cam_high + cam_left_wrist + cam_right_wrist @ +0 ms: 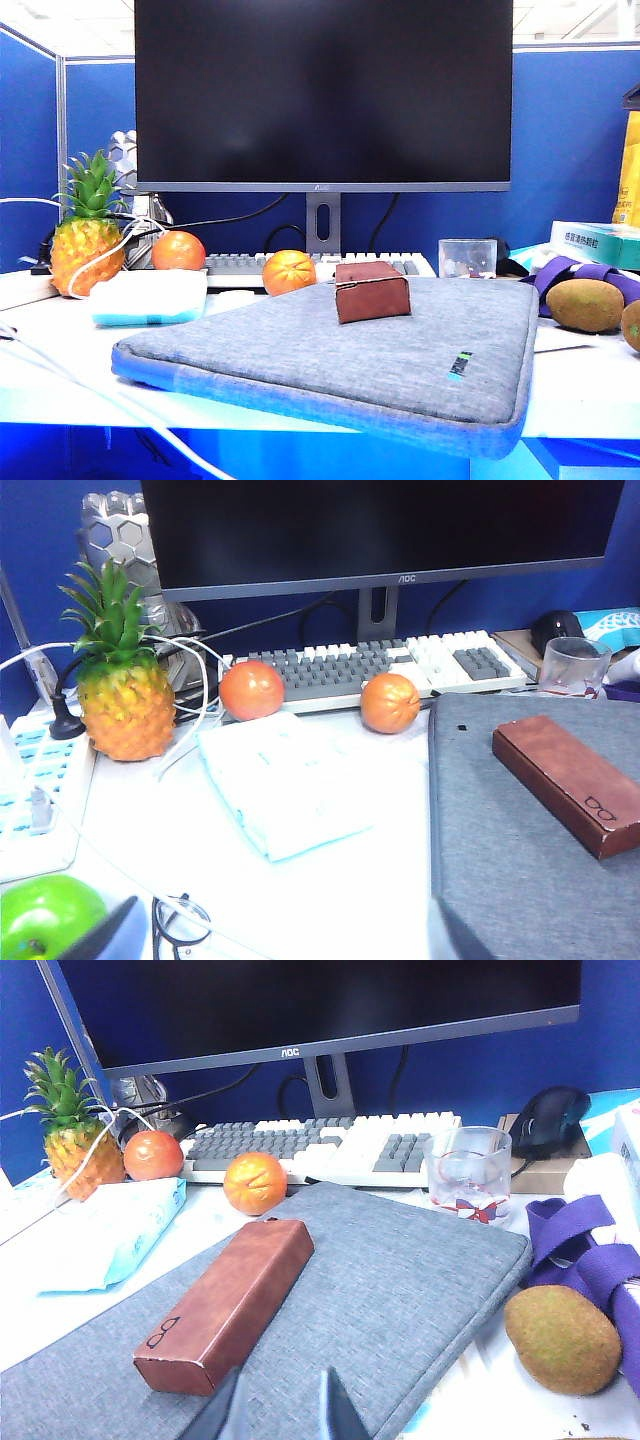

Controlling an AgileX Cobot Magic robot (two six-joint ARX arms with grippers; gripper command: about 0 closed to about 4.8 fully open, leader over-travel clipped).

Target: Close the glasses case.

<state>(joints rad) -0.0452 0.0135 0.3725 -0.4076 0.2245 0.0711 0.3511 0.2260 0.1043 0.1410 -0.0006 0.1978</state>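
Note:
The glasses case is a reddish-brown box lying on the grey laptop sleeve, its lid down flat. In the right wrist view the glasses case lies just beyond my right gripper, which is open with only sleeve fabric between its fingers. My left gripper hovers over the white table, open wide and empty. From there the glasses case lies well off to one side on the sleeve. Neither gripper appears in the exterior view.
A monitor and keyboard stand behind the sleeve. Two oranges, a pineapple, a tissue pack, a clear cup and kiwis surround it. Spectacles and a green apple lie by the left gripper.

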